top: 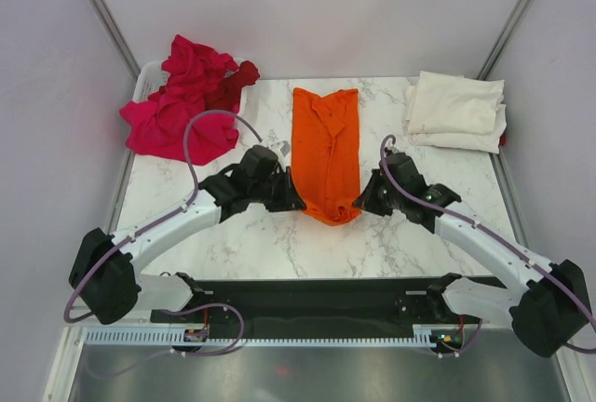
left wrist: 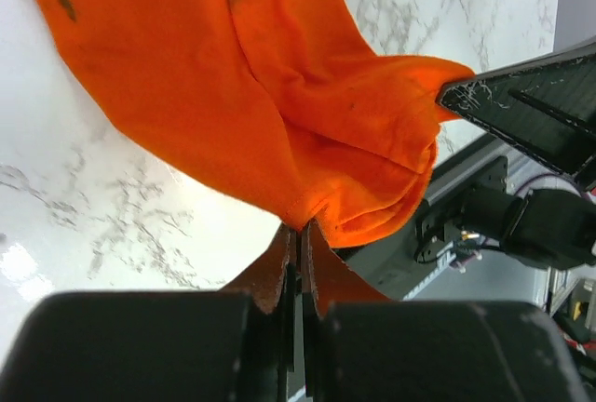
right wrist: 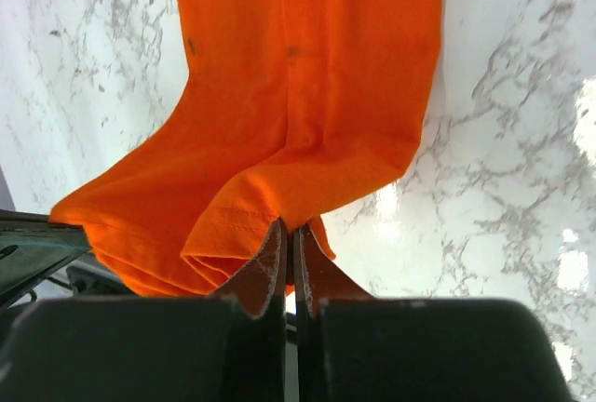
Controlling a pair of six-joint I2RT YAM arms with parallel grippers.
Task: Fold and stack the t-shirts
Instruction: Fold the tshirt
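An orange t-shirt (top: 327, 146) lies as a long narrow strip down the middle of the marble table, its near end lifted and bunched. My left gripper (top: 296, 203) is shut on the left corner of that near end; the wrist view shows the orange cloth (left wrist: 279, 95) pinched at the left gripper's tips (left wrist: 302, 227). My right gripper (top: 361, 205) is shut on the right corner, with the orange fabric (right wrist: 307, 76) caught at its tips (right wrist: 291, 228). A cream-white t-shirt (top: 456, 112) lies folded at the back right. Crumpled magenta-pink t-shirts (top: 177, 109) and a dark red one (top: 235, 86) are heaped at the back left.
The pink heap sits in and over a white basket (top: 146, 76) at the back left corner. Grey walls close in the table on three sides. A black base plate (top: 307, 301) spans the near edge between the arm mounts.
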